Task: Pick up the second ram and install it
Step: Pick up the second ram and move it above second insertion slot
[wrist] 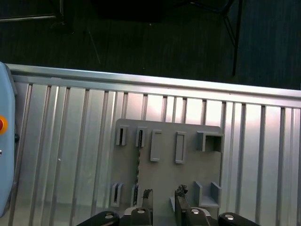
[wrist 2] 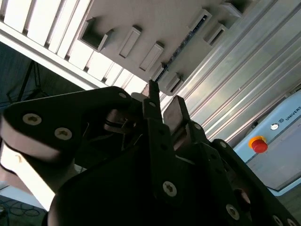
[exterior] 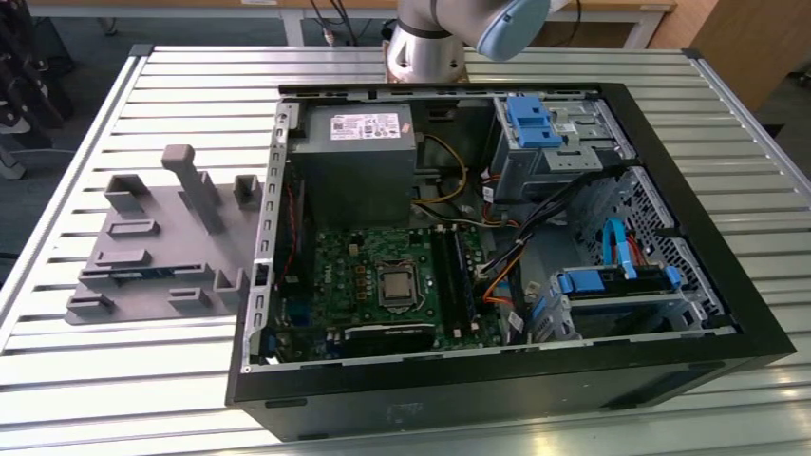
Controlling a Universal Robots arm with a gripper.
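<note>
Starting at the exterior view's left, the grey holder tray [exterior: 152, 249] sits on the slatted table [exterior: 114, 389]. The second ram [wrist: 138, 165] stands on edge in it, a thin strip running between two pairs of slotted blocks, seen edge-on in the first wrist view. It looks light and stiff but fragile, with bare chips on its faces and contacts along one long edge. The best hold is probably across the flat faces near the middle of the free span, square and not too hard, so it lifts without twisting. Moving right, the open computer case [exterior: 709, 285] lies on its side, motherboard [exterior: 380, 275] facing up. Now the gripper [wrist: 163, 192]: it hangs above the tray, just beside the strip's line rather than over it. Its fingers [wrist: 147, 197] are parted with a clear gap, touching and gripping nothing.
</note>
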